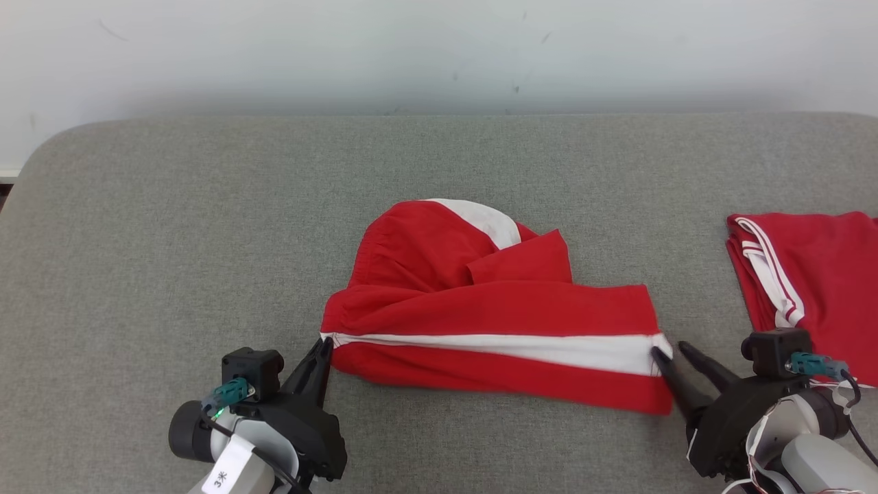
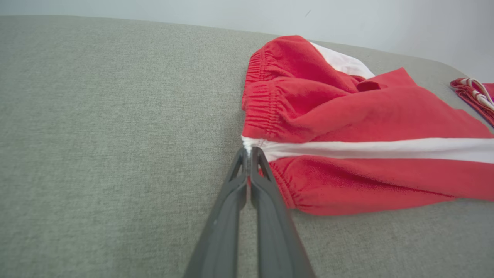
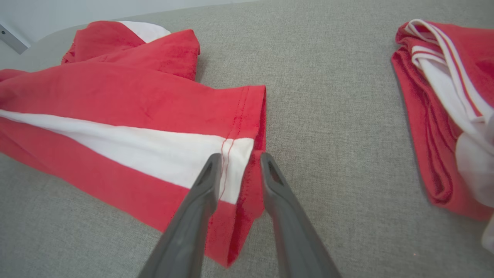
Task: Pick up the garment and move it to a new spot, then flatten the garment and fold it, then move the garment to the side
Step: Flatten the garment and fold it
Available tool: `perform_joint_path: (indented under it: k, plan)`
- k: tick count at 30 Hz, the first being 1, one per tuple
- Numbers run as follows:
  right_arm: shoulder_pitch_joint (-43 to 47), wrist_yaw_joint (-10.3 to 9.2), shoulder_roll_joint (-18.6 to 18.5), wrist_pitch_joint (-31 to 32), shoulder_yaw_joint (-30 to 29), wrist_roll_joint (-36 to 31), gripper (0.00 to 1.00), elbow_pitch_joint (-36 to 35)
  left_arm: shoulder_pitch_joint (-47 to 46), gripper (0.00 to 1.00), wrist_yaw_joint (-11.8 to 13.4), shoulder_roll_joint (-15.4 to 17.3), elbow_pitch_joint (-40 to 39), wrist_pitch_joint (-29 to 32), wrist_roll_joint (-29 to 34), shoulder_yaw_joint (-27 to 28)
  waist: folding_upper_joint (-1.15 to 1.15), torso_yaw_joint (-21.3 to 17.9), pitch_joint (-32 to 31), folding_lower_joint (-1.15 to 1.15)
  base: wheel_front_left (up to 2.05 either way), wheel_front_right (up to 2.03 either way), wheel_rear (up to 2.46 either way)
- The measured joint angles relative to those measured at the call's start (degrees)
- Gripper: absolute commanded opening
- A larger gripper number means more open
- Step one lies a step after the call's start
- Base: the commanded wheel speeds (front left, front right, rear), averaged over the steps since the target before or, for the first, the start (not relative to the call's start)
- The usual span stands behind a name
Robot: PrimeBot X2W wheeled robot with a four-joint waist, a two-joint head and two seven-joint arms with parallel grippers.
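The garment is a pair of red shorts with a white side stripe, lying crumpled on the grey table, its near part stretched left to right. My left gripper is shut on the waistband end of the white stripe, and the left wrist view shows its tips pinching that cloth. At the leg hem on the right, my right gripper stands open. In the right wrist view its fingers are parted, with the hem edge of the garment loose between them.
A second red garment with white stripes lies folded at the table's right edge, close to my right arm; it is also in the right wrist view. A pale wall runs behind the table. Bare grey surface extends to the left and far side.
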Motion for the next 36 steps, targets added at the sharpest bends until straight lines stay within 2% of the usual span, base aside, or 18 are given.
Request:
perform_joint_path:
  k: [10,27,29,30,31,32,34,35,36]
  plan:
    - [-3.5,-0.07,-0.6,4.2,2.4,-1.7,1.0,1.6,0.0,0.0,0.0,-0.1,0.0,0.0,0.2,0.6,0.0,0.2,0.1,0.0,0.0,0.0,0.0]
    - [-7.0,0.19,-1.7,11.5,5.1,-3.1,1.0,2.3,-0.4,0.0,0.0,-2.7,-0.1,1.3,1.1,-0.3,0.0,2.7,0.0,0.0,0.0,0.0,0.0]
    - [-7.0,0.19,-1.7,12.4,5.3,-3.1,0.66,2.3,-0.4,0.0,0.0,-2.7,-0.1,1.3,1.1,-0.3,0.0,2.7,-0.1,0.0,0.0,0.0,0.0]
    - [-7.0,0.19,-1.7,12.6,5.3,-3.1,0.45,2.3,-0.4,0.0,0.0,-2.7,-0.1,1.3,1.1,-0.2,0.0,2.8,-0.1,0.0,0.0,0.0,0.0]
    - [-7.0,0.18,-1.6,13.0,5.4,-3.0,0.38,2.3,-0.4,0.0,0.0,-2.7,0.0,1.3,1.1,-0.2,0.0,2.8,-0.2,0.0,0.0,0.0,0.0]
    - [-7.0,0.18,-1.6,13.4,5.4,-3.0,0.37,2.3,-0.4,0.0,0.0,-2.7,0.0,1.3,1.1,-0.1,0.0,2.8,-0.2,0.0,0.0,0.0,0.0]
    - [-7.0,0.16,-1.6,13.7,5.4,-3.0,0.48,2.3,-0.4,0.0,0.0,-2.6,0.0,1.3,1.1,0.0,0.0,2.7,-0.3,0.0,0.0,0.0,0.0]
    - [-7.0,0.16,-1.6,13.9,5.4,-3.0,0.64,2.3,-0.4,0.0,0.0,-2.6,0.1,1.3,1.1,0.1,0.0,2.7,-0.4,0.0,0.0,0.0,0.0]
    - [-7.0,0.14,-1.6,13.9,5.4,-3.0,0.91,2.3,-0.4,0.0,0.0,-2.6,0.1,1.3,1.1,0.2,0.0,2.6,-0.4,0.0,0.0,0.0,0.0]
